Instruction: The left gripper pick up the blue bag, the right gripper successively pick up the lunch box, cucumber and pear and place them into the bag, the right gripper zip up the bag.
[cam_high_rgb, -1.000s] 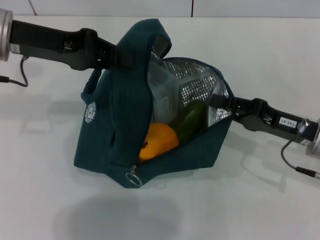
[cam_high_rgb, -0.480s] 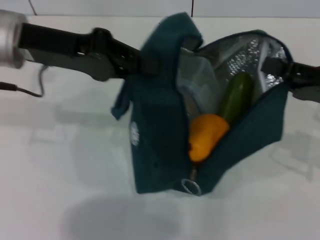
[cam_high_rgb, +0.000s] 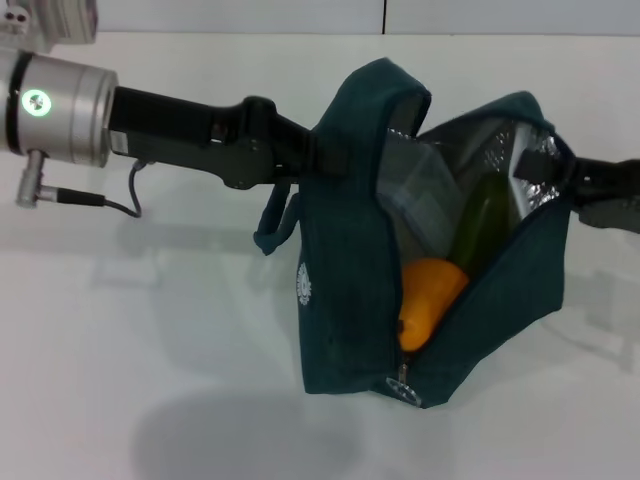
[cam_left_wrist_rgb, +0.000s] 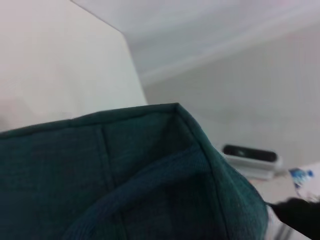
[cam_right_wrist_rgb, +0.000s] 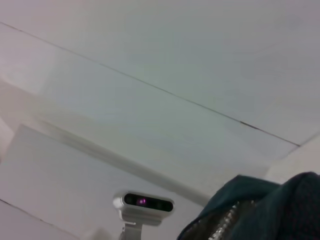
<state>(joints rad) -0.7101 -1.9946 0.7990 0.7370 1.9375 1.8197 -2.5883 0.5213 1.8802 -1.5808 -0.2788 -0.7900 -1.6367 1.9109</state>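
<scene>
The blue bag (cam_high_rgb: 345, 300) stands open at centre right in the head view, mouth facing right, with its foil lining showing. Inside lie the orange pear (cam_high_rgb: 430, 300), the green cucumber (cam_high_rgb: 482, 222) leaning above it, and the clear lunch box (cam_high_rgb: 420, 200) behind them. My left gripper (cam_high_rgb: 325, 152) reaches in from the left and is shut on the bag's top by the handle. My right gripper (cam_high_rgb: 545, 168) comes from the right edge and is shut on the bag's open rim. The ring zip pull (cam_high_rgb: 405, 386) hangs at the bottom front. Teal fabric (cam_left_wrist_rgb: 125, 170) covers the lower part of the left wrist view.
The white table (cam_high_rgb: 150, 350) spreads around the bag. A loose handle (cam_high_rgb: 278, 222) hangs on the bag's left side. In the right wrist view the bag's zipper edge (cam_right_wrist_rgb: 250, 212) shows to the right of a small camera unit (cam_right_wrist_rgb: 145, 201).
Both arms and the bag have shifted to the right across the table. The bag has turned, so its front seam and zip pull now face me more squarely.
</scene>
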